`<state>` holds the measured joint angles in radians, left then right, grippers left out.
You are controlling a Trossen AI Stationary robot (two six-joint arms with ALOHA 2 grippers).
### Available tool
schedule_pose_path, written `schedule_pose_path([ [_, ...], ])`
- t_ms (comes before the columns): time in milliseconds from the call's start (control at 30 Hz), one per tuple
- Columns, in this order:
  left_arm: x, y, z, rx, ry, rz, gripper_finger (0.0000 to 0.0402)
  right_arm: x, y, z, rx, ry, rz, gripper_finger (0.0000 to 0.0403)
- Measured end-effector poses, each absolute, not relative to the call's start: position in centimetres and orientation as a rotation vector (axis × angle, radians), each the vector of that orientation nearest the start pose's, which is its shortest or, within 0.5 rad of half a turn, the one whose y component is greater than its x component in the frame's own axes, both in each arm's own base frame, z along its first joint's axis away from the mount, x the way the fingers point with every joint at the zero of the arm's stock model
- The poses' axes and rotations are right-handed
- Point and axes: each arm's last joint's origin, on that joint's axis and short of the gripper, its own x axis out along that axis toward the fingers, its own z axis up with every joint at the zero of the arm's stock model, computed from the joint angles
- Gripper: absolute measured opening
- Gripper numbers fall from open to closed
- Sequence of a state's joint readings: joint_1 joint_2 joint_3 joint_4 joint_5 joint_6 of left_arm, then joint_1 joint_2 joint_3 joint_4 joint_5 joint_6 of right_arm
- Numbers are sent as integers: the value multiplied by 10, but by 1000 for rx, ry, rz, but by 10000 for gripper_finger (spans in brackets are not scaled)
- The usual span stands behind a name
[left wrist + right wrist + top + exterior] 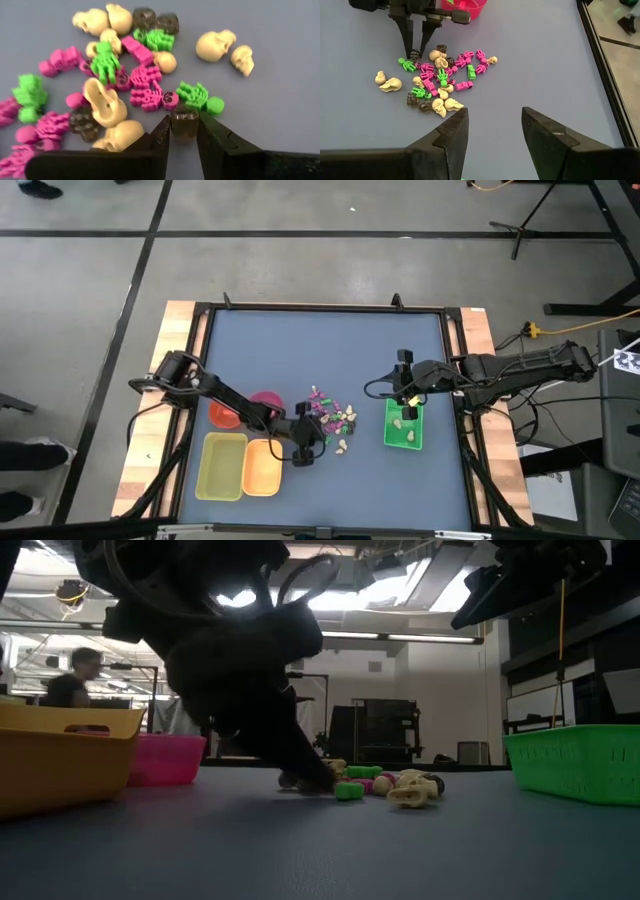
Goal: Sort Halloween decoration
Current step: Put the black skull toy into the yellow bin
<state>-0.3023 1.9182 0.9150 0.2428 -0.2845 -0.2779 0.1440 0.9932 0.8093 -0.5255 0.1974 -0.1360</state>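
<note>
fingers point(160, 137) around brown skull point(183, 122) (pile's edge)

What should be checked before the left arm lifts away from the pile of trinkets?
1. Left end effector around one piece only: ok, a single dark brown skull sits between its fingers.
2. Grip fully closed on that skull: ok, the fingers press against its sides.
3. Neighbours clear of the lift: not ok, a green skeleton and a magenta skeleton lie right against the skull.
4. Right end effector out of the way: ok, open and empty, back from the pile over the green tray.
5. Drop spots reachable: ok, pink bowl, orange bowl and yellow tray sit beside the left arm.
</note>
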Motion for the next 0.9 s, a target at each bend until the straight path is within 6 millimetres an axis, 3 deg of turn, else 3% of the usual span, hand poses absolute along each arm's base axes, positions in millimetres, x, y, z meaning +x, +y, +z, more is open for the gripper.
schedule_pose_path([
  [233, 346, -98, 136, -64, 663, 82, 57, 199, 23, 276, -251, 703, -4, 184],
  [467, 329, -100, 167, -85, 708, -8, 57, 199, 23, 276, -251, 702, -4, 184],
  [733, 293, -115, 195, -272, 903, -194, 57, 199, 23, 276, -251, 702, -5, 184],
  [900, 267, -129, 200, -439, 1100, -248, 57, 199, 23, 276, -250, 705, -4, 184],
])
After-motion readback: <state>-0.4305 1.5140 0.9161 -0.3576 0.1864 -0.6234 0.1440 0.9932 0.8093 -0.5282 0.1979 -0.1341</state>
